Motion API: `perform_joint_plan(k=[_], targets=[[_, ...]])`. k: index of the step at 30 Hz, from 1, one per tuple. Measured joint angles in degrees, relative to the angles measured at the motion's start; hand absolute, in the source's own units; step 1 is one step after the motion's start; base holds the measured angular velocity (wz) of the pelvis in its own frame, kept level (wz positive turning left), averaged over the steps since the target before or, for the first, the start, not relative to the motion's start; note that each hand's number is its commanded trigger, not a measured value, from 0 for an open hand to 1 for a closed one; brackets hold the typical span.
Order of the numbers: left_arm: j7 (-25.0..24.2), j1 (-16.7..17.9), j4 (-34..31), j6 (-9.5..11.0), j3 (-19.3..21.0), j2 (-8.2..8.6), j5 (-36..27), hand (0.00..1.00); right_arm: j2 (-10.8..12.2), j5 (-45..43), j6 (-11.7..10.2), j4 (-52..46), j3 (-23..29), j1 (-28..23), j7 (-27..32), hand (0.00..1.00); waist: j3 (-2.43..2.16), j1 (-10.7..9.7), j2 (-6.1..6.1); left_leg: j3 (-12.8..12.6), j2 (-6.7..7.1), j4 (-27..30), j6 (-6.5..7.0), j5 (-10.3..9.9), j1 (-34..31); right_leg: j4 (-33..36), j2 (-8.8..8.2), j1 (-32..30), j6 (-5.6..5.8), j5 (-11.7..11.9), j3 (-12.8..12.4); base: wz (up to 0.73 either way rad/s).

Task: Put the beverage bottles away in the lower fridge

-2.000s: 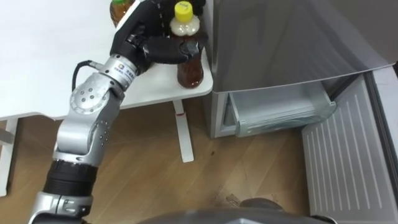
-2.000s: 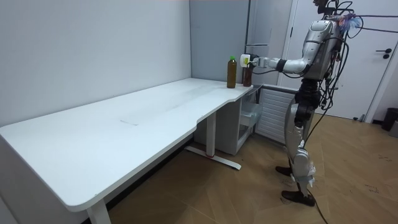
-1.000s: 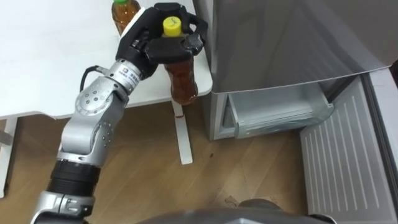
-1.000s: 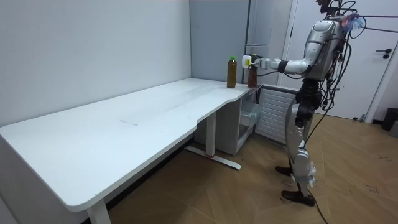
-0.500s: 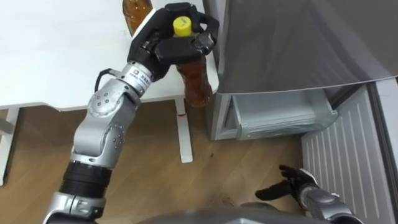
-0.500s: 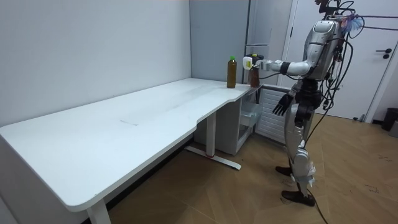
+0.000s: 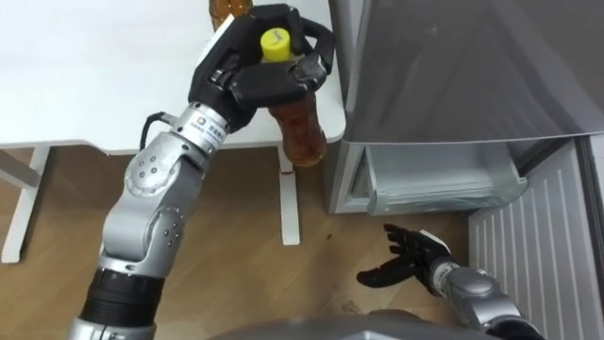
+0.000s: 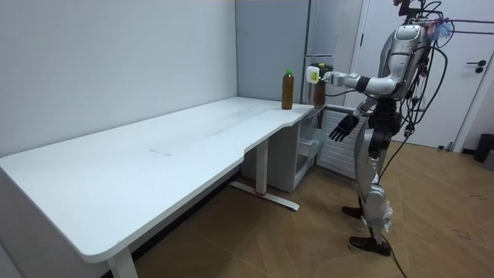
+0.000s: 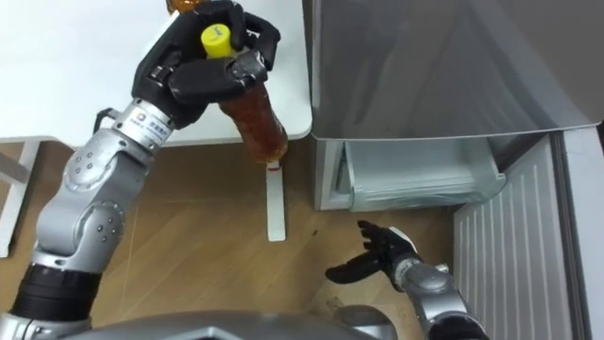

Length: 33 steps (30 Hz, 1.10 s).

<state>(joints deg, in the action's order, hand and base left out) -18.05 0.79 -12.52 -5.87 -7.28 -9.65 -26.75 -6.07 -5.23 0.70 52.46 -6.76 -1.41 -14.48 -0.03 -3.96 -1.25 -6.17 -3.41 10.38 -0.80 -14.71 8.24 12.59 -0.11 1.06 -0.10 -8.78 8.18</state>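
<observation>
Between table and fridge, left eye view: we see the left hand [image 7: 260, 71] clamped round the neck of a brown bottle [image 7: 300, 132], fingers curled just under its yellow cap [image 7: 275, 42].
Bottle: in the air, slightly tilted, its base past the corner of the white table [image 7: 75, 76] and just beside the grey fridge [image 7: 453, 66].
Lower fridge: we see its door [image 7: 538, 255] swung open and a clear drawer [image 7: 439, 179] showing.
Right hand [image 7: 411, 260]: well above the wooden floor [image 7: 226, 246], in front of the drawer, fingers apart and straight, touching nothing.
Right eye view: we get the same layout, with the left hand's fingers wrapped on the bottle and the right hand's fingers spread.
Room view: we see the robot standing at the table's end by the fridge, its left arm stretched out level with the bottle at its end.
Second bottle [image 8: 287, 89]: upright on the table near the corner, close to the held one.
Right hand, room view: at hip height, fingers spread.
</observation>
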Motion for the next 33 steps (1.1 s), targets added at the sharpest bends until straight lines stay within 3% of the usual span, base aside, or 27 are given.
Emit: perform_joint_plan(k=[6, 15, 25, 29, 33], targets=[[-0.4, 3.3, 0.4, 0.1, -1.0, -0.08, 0.0, 1.00, 0.1, 0.0, -0.6, 0.0, -2.1, 0.0, -1.4, 0.00, 0.06, 0.9, 0.09, 0.0, 0.07, 0.6, 0.00, 0.0, -0.6, 0.0, -0.09, -0.3, 0.00, 0.0, 0.0, 0.00], [-0.9, 3.6, 5.3, 0.1, -1.0, -1.26, 0.1, 1.00, -0.1, 0.6, -1.1, -0.8, -3.3, 0.3, -2.5, 0.00, 0.39, 1.5, 0.72, 0.5, 0.16, 1.1, 0.00, 0.0, -1.7, 0.2, -0.38, -0.8, 0.02, 0.1, 0.8, 0.03], [-0.9, 4.5, 5.9, 0.1, -0.9, -1.35, 0.0, 1.00, -0.4, 0.3, -1.3, -9.9, -3.9, -1.7, -6.4, 0.00, 0.43, 2.8, 0.82, 1.1, 0.18, 1.0, 0.00, 0.0, -1.9, 0.3, -0.54, -0.9, 0.04, 0.0, 1.6, 0.03], [-1.2, 5.4, 5.9, 1.2, -0.8, -1.99, 0.7, 1.00, -1.0, 0.0, -1.4, -13.4, -4.5, -2.0, -9.5, 0.00, 0.41, 2.9, 0.88, 1.4, 0.21, 1.0, 0.00, 0.0, -1.9, 0.3, -0.55, -0.9, 0.04, 0.0, 1.6, 0.00], [-2.2, 6.5, 5.9, 1.3, -0.9, -2.24, 1.2, 1.00, -2.1, 0.6, -1.4, -17.8, -6.8, -3.6, -11.7, 0.00, 0.46, 4.3, 1.36, 1.4, 0.19, 1.0, 0.00, 0.0, -1.4, 0.6, -0.52, -0.9, 0.03, 0.1, 1.6, 0.00]])
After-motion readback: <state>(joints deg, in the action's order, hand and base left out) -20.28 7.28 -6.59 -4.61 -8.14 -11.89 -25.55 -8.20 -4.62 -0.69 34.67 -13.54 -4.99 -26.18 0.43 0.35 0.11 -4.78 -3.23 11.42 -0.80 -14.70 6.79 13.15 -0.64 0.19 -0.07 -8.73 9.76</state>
